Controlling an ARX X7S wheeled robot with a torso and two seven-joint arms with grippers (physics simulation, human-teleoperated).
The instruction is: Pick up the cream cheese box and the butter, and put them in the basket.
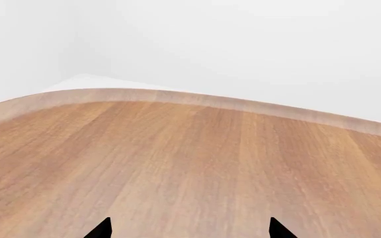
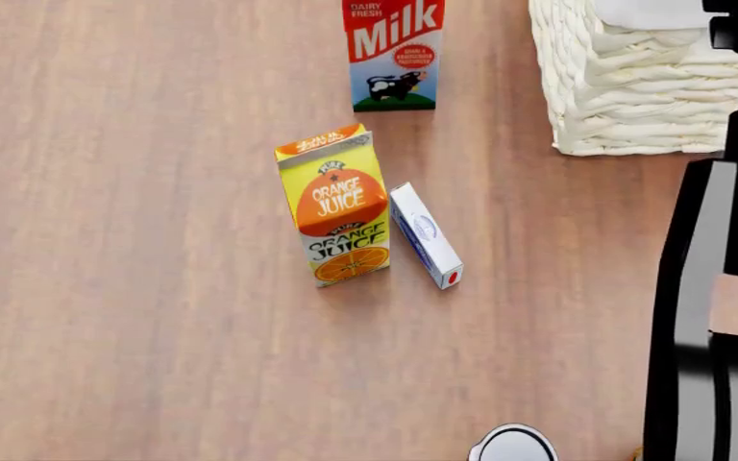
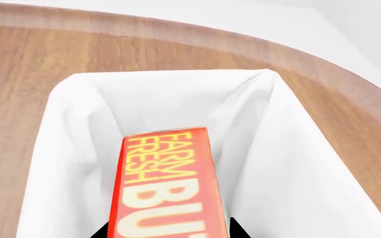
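Observation:
The cream cheese box (image 2: 425,235) lies flat on the wooden table, touching the right side of an orange juice carton. The butter (image 3: 167,183), red with yellow "FARM FRESH" lettering, sits between the fingertips of my right gripper (image 3: 169,230), which is shut on it and holds it over the white cloth lining of the basket (image 3: 296,163). In the head view the basket's woven wall (image 2: 626,86) shows at the top right, with my black right arm (image 2: 715,288) beside it. My left gripper (image 1: 190,229) is open and empty above bare table.
An orange juice carton (image 2: 333,206) stands mid-table. A milk carton (image 2: 395,53) stands behind it. The table's rounded far edge (image 1: 197,99) shows in the left wrist view. A round white-grey part (image 2: 513,444) shows at the head view's bottom edge.

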